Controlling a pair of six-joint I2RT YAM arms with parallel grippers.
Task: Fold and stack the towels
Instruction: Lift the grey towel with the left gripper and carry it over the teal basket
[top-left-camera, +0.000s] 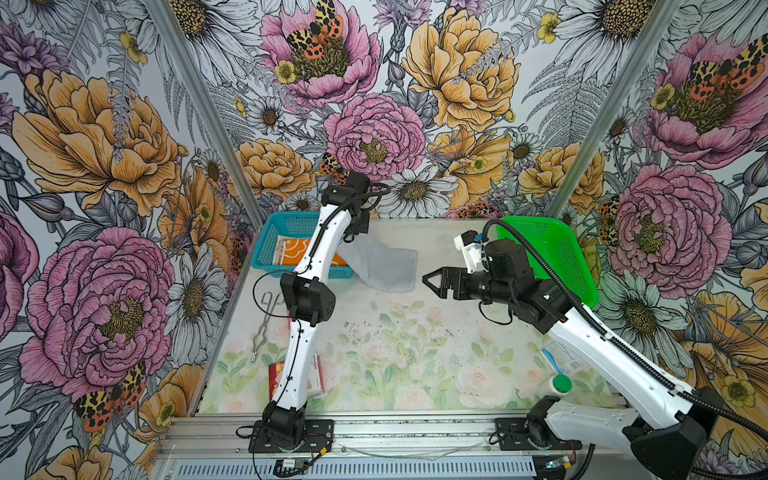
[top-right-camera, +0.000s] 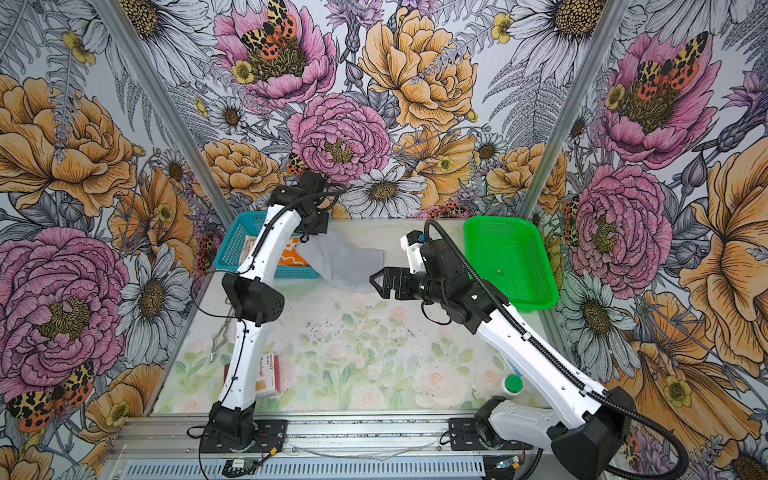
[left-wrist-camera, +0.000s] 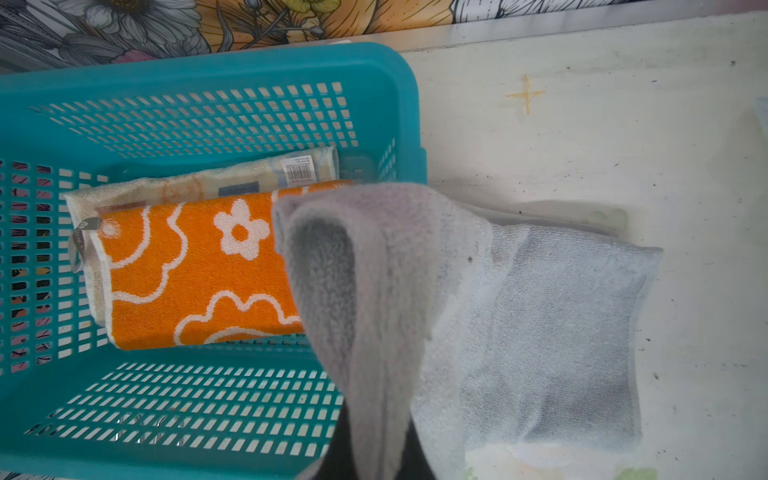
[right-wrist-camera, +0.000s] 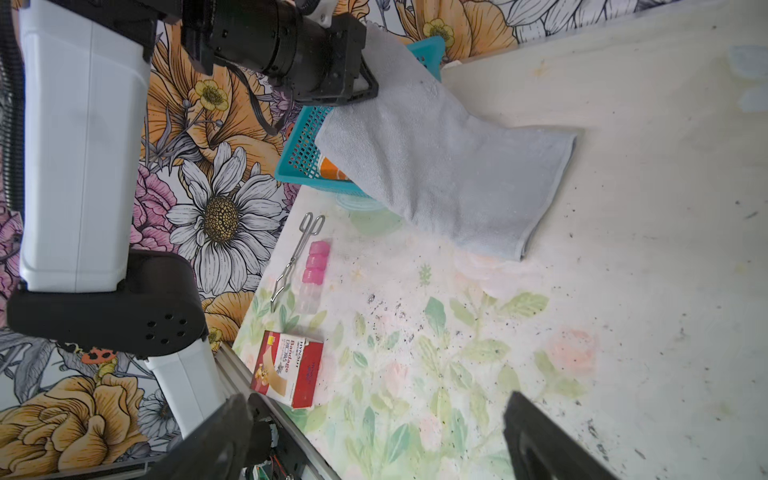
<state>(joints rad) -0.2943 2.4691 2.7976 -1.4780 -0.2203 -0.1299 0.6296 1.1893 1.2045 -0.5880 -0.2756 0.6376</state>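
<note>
Right wrist view: left end effector (right-wrist-camera: 368, 79) seemingly pinches grey towel (right-wrist-camera: 457, 166).

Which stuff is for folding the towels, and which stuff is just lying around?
For the job: grey towel, orange towel, cream towel, blue basket.
Just lying about: green basket, tongs, bandage box, pink tubes, green-capped bottle.

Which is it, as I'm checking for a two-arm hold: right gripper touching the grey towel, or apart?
Apart. The right wrist view shows the open right gripper over the table, a clear gap from the grey towel.
</note>
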